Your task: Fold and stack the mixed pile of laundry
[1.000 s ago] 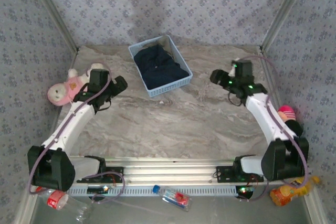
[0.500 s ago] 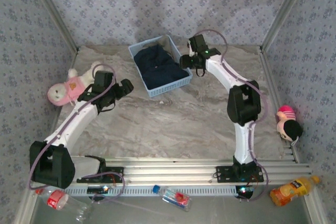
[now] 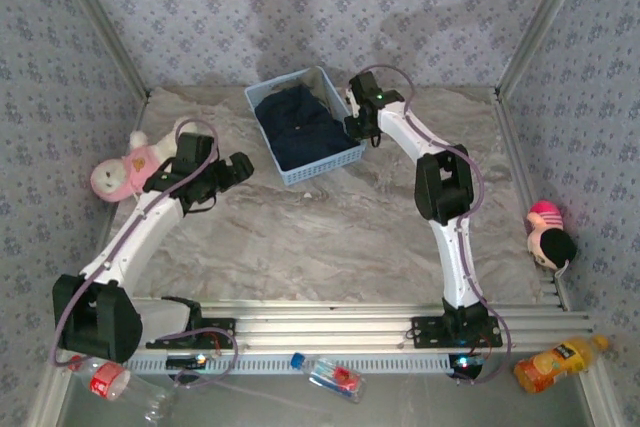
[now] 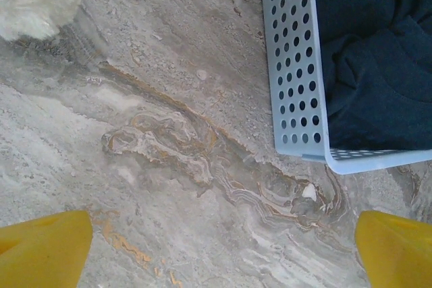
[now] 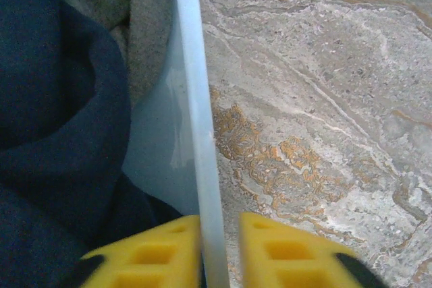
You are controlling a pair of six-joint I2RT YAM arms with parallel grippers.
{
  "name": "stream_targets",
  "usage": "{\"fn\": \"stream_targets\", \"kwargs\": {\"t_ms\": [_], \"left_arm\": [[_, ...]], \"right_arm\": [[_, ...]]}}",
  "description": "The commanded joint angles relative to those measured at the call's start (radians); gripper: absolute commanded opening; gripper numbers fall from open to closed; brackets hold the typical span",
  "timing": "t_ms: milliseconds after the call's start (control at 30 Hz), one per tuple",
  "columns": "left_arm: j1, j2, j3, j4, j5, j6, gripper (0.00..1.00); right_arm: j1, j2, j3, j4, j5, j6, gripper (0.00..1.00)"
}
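The right gripper (image 5: 219,237) is swinging in from far right of the basket (image 5: 191,85), jaws closing astride its right rim.

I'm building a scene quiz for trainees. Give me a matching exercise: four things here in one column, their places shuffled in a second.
1 dark navy cloth garment
2 olive-grey cloth garment
3 pink-and-cream plush toy
4 right gripper

A astride the light blue plastic mesh basket rim
B at the left table edge
C filling most of the basket
D between navy cloth and basket wall

Pairs: 1-C, 2-D, 3-B, 4-A
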Motion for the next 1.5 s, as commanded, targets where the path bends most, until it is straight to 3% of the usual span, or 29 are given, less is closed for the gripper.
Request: {"fn": "stream_targets", "kwargs": {"t_ms": [0,100,233,467,567,667,800,900,1033,1200,1367,1467], "left_arm": [[0.001,0.034,0.072,-0.013,0.031,0.03,1.0],[0.001,0.061,0.089,0.008,0.051,0.023,1.0],[-0.005,0.098,0.103,0.047,0.084,0.008,1.0],[-0.048,0.189,0.141,0.083,0.119,0.013,0.99],[-0.073,0.236,0.172,0.089,0.131,0.018,0.99],[-0.09,0.28,0.211,0.09,0.146,0.018,0.99],[-0.108,0.318,0.254,0.086,0.151,0.014,1.0],[-0.112,0.332,0.265,0.087,0.15,0.003,1.0],[-0.114,0.333,0.259,0.084,0.146,-0.009,1.0],[-0.12,0.309,0.225,0.086,0.133,-0.022,1.0],[-0.122,0.261,0.175,0.086,0.103,-0.034,1.0],[-0.122,0.231,0.146,0.081,0.086,-0.037,1.0]], "right_arm": [[0.004,-0.01,-0.004,-0.027,0.016,-0.012,0.07],[-0.01,-0.069,-0.062,-0.018,0.041,-0.028,0.0],[-0.068,-0.222,-0.241,0.011,0.061,-0.056,0.0],[-0.254,-0.443,-0.495,-0.02,0.12,-0.121,0.01],[-0.339,-0.486,-0.562,-0.037,0.204,-0.115,0.05],[-0.381,-0.503,-0.571,-0.071,0.27,-0.093,0.25],[-0.332,-0.543,-0.554,-0.085,0.331,-0.049,0.6],[-0.235,-0.56,-0.517,-0.095,0.327,0.013,0.7],[-0.068,-0.506,-0.414,-0.102,0.316,0.11,0.75],[0.035,-0.357,-0.268,-0.108,0.277,0.213,0.75],[0.039,-0.219,-0.179,-0.149,0.314,0.332,0.75],[0.009,-0.17,-0.191,-0.157,0.331,0.369,0.67]]}}
